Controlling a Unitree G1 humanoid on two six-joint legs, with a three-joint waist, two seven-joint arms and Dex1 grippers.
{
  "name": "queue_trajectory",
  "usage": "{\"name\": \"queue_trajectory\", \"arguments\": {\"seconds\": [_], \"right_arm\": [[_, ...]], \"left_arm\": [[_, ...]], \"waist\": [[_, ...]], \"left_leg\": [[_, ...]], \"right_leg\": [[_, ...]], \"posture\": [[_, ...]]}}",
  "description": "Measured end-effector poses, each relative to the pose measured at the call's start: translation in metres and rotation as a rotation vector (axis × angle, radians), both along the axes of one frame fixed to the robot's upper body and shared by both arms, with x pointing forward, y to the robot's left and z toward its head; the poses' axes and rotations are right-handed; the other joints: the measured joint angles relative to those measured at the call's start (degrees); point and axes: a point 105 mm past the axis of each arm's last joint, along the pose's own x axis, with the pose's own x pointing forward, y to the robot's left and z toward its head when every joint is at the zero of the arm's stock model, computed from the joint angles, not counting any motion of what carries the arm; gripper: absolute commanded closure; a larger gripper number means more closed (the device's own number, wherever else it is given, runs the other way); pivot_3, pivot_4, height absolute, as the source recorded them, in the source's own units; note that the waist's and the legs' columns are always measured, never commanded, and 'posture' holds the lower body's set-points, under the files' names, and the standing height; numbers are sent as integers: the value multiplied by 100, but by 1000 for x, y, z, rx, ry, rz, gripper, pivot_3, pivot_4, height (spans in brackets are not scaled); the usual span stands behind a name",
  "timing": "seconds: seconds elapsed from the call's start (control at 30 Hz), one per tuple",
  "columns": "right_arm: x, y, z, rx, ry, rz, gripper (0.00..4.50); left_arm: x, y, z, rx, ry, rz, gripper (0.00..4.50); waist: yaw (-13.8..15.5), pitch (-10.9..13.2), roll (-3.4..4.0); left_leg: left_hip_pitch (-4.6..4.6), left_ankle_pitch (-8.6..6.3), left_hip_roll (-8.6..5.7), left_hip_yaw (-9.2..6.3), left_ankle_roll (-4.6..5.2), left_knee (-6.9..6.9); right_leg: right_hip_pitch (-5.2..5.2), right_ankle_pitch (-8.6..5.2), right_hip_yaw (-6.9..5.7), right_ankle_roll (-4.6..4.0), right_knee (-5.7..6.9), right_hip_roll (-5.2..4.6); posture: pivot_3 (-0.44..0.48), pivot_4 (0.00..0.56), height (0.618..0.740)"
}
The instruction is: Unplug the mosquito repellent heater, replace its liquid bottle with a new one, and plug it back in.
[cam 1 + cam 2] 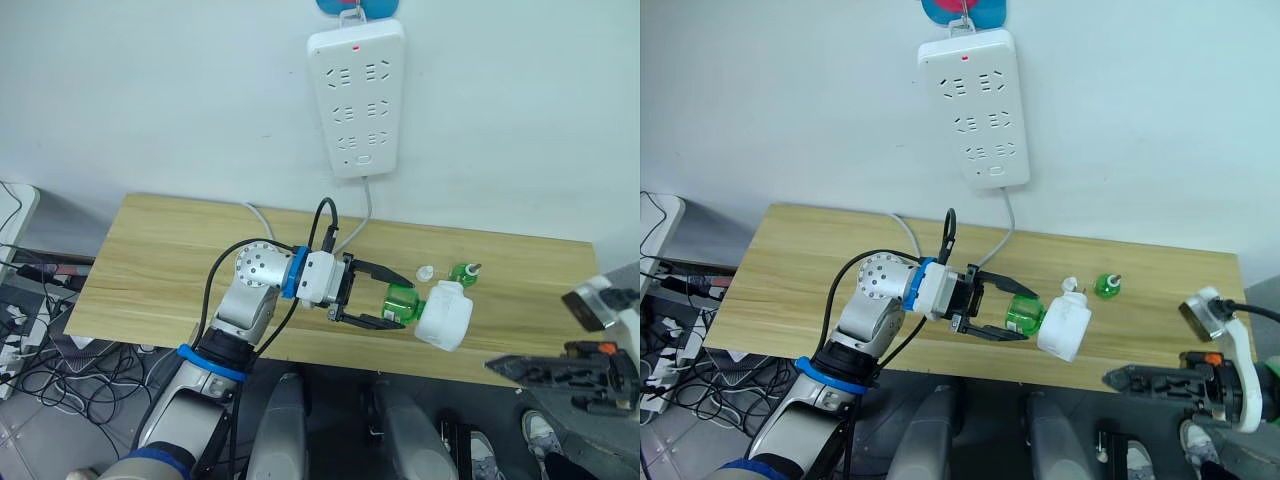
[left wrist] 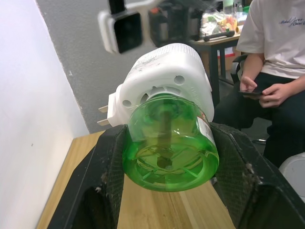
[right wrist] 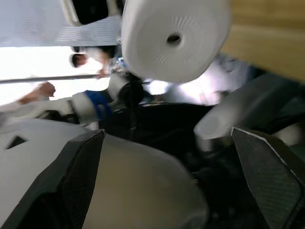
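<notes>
The white mosquito repellent heater [image 1: 445, 315] is unplugged and is held up above the wooden table [image 1: 170, 270]. A green bottle [image 2: 169, 143] is seated in its socket, neck hidden. My left gripper [image 1: 397, 300] is shut on this bottle, one finger pressing each side. A second green bottle [image 1: 463, 273], capless with a wick at its neck, stands upright on the table. A small white cap [image 1: 425, 271] lies loose beside it. I cannot tell which bottle is the new one. My right gripper [image 1: 1120, 380] hangs open and empty off the table's front right edge, pointing toward the heater [image 3: 174, 40].
A white power strip [image 1: 357, 100] hangs on the wall above the table with all sockets free; its cable [image 1: 365, 215] runs down onto the table. Loose cables [image 1: 30, 330] lie on the floor at the left. A seated person [image 2: 281, 47] is beyond the table.
</notes>
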Motion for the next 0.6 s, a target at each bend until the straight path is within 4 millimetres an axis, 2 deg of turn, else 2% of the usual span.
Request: {"name": "queue_trajectory", "arguments": {"seconds": [0.03, 0.07, 0.1, 0.2, 0.37, 0.43, 0.47, 0.6], "right_arm": [[4, -2, 2, -15, -21, -22, 55], [11, -6, 4, -44, -49, -62, 414], [15, -10, 4, -60, -59, -92, 583], [23, -15, 10, -87, -103, -138, 1643], [42, -22, 30, -44, -215, -209, 3497], [45, -23, 29, -19, -214, -224, 4241], [45, -23, 27, -18, -204, -224, 4440], [36, -24, 12, -50, -124, -217, 4440]], "left_arm": [[0, 0, 0, 0, 0, 0, 2184], [0, 0, 0, 2, 1, 2, 2184], [0, 1, 0, 3, 1, 2, 2184], [1, 3, -1, 10, 4, 8, 2184], [0, 3, 0, 8, 10, 9, 2184], [0, 2, 1, 8, 15, 10, 2184], [0, 2, 1, 7, 18, 13, 2184], [1, 2, 1, 8, 30, 22, 2184]], "waist": [[0, 0, 0], [0, 0, 0], [0, 0, 0], [1, 0, 0], [-3, 0, 0], [-5, 0, 0], [-4, 0, 0], [4, 0, 0]], "left_leg": [[-1, 0, -1, 0, 0, 1], [-1, 1, -3, 1, -2, 1], [-3, 1, -3, 1, -2, 1], [-3, 1, -3, 1, -2, 0], [-2, 1, -3, 1, -2, 1], [-3, 1, -2, 0, -1, 1], [-3, 1, -2, -1, -2, 0], [-4, 1, -3, 0, -2, -2]], "right_leg": [[0, 0, 1, 0, 0, 0], [0, 0, 2, 0, -1, -1], [0, 0, 2, 0, -2, -1], [0, 0, 1, -1, -2, -1], [0, 14, 2, -25, -1, -1], [0, 14, 1, -25, 0, -1], [0, 14, 0, -25, -1, -1], [0, 14, 0, -26, -1, -1]], "posture": [[37, 373, 740], [36, 373, 740], [35, 373, 740], [33, 375, 740], [31, 377, 740], [31, 377, 740], [31, 377, 740], [37, 381, 740]]}}
